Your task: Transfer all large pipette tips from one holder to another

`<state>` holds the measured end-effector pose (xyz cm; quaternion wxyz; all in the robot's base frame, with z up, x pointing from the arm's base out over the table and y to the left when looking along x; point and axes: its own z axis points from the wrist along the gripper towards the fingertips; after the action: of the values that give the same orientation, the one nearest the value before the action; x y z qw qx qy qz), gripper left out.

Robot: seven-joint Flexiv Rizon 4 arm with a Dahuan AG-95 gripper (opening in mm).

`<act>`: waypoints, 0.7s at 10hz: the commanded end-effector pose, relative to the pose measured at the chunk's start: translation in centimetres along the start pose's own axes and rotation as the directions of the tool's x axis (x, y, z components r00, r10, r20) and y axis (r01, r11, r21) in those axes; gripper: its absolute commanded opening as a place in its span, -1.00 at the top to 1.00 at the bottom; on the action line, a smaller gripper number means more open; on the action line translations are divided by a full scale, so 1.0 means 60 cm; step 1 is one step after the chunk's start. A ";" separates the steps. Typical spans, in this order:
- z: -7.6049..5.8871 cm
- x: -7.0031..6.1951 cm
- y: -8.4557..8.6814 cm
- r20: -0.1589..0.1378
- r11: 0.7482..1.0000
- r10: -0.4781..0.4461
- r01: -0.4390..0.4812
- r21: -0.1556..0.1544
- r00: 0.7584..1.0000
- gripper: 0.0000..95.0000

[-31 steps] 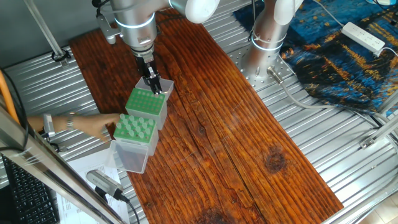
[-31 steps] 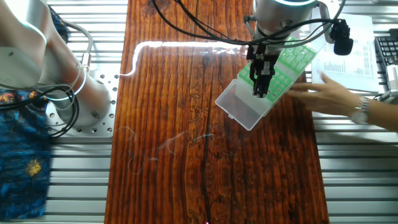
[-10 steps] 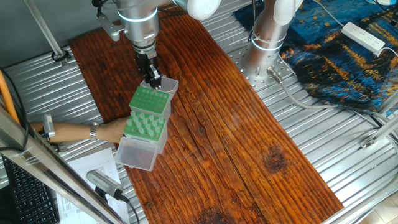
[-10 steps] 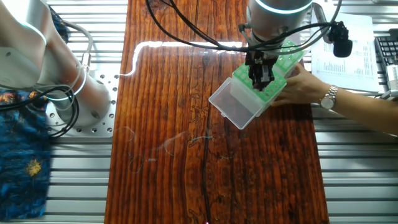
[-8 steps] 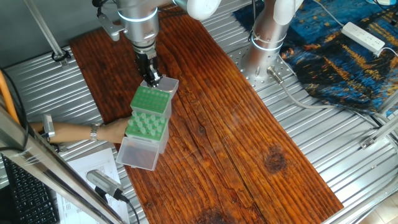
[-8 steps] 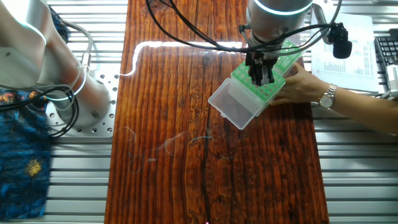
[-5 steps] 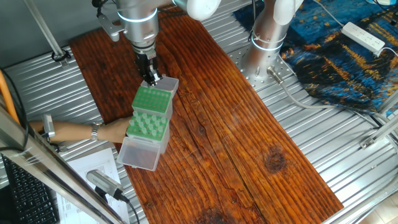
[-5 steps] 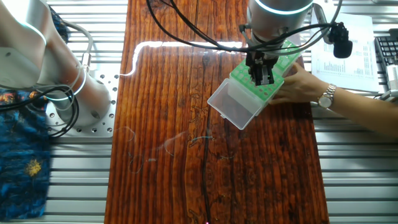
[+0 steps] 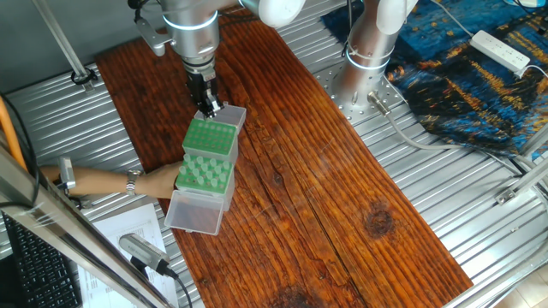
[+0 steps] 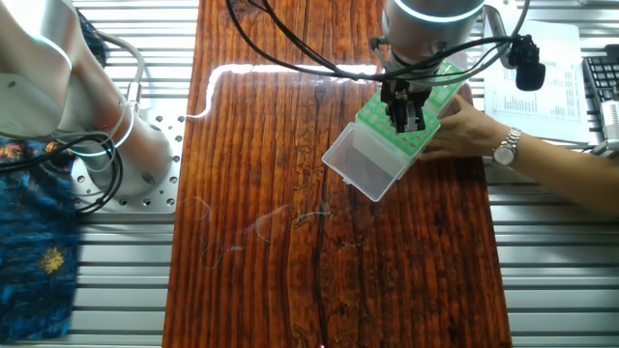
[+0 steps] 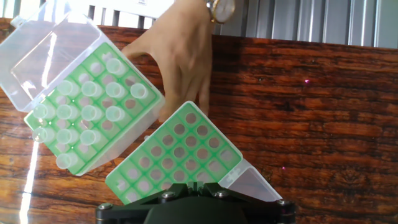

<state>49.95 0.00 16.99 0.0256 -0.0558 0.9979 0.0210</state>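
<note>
Pincer (image 9: 208, 108) poised over two green racks on the wooden surface (image 9: 342, 197).

Whether its fingers are apart or together cannot be told; in the hand view only its black base shows at 6 o'clock. Directly beneath it sits the empty rack (image 11: 174, 155), holes bare, clear lid hinged open. The large pipette tips (image 11: 81, 112) stand upright in rows in the filled rack (image 10: 440, 89) at 9 o'clock in the hand view. A person's hand (image 11: 180, 56), wearing a wristwatch (image 10: 504, 148), touches both racks from 12 o'clock.
</note>
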 end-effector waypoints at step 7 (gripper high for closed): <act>0.000 -0.001 0.000 -0.006 1.000 -0.018 0.018 -0.002 1.000 1.00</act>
<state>50.05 0.00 16.98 0.0227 -0.0669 0.9973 0.0218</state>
